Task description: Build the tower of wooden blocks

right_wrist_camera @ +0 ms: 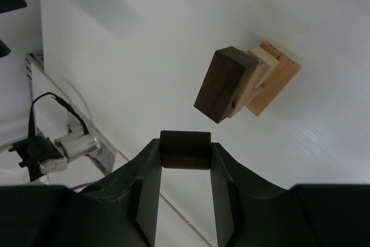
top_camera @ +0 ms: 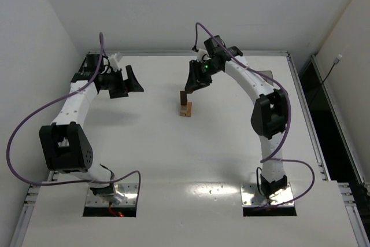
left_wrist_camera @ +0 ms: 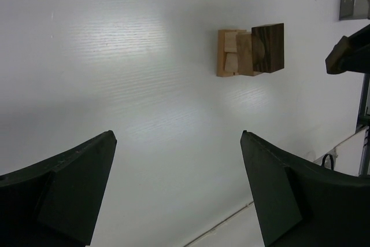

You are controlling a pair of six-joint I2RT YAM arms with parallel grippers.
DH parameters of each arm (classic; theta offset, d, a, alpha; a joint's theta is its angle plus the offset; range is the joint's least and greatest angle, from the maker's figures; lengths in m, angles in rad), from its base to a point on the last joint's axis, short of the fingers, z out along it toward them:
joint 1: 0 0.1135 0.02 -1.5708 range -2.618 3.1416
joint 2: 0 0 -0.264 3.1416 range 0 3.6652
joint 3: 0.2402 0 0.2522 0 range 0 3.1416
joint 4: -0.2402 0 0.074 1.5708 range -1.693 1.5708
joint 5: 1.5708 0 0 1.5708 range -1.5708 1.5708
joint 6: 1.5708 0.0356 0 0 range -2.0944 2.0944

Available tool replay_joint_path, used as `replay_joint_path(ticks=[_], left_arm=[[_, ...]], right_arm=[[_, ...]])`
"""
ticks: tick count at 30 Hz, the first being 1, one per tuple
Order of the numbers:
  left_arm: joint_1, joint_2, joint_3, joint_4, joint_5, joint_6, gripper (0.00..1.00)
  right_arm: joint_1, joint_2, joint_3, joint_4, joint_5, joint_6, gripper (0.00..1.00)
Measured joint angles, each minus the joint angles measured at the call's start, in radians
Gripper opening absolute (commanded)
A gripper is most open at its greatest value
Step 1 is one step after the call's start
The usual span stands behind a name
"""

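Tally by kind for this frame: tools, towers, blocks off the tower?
Tools: 2, the left tool and the right tool
Standing wood block tower: 1
Off the tower: 1, a dark brown block in the right tool
Total: 4

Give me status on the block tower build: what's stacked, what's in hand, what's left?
Done: the wood block tower stands partly built, tan pieces at the base and a dark block on top. In hand: the right jaws are shut on a dark brown piece close to it. The left jaws are open and empty, off to the side. Left: seating that piece; no other loose blocks in view.
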Motion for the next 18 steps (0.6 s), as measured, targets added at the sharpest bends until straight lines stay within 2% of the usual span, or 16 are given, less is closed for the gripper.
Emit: replay_joint_path(ticks=[8, 18], left_arm=[[0.000, -0.010, -0.007, -0.003, -0.008, 0.011, 0.87], [0.000, -0.010, -0.007, -0.002, -0.013, 0.011, 0.87]], right_arm=[[0.055, 0.029, 0.140, -0.043, 0.153, 0.031, 0.00], [0.092, 0.056, 0.153, -0.072, 0.264, 0.081, 0.00]])
